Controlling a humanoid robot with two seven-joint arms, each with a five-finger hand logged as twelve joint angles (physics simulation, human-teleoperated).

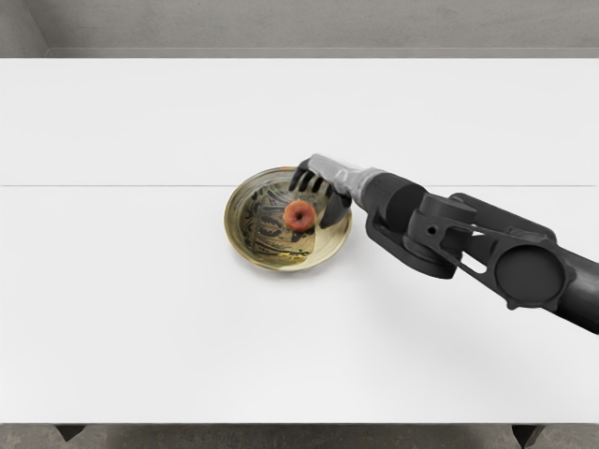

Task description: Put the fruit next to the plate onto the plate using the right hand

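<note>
Fruit [299, 216], small, round, reddish, sits near centre of plate [251, 247] on counter [140, 327]; right hand [322, 181] at plate's 1 o'clock rim, fingers spread, gripping nothing; judged light, firm, roll-prone, so pinch across its widest girth

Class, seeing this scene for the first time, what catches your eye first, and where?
A dark robot arm reaches in from the right, its right hand hovering with spread fingers over the far rim of a gold patterned plate on the white table. A red fruit lies on that plate, close to the fingers.
</note>
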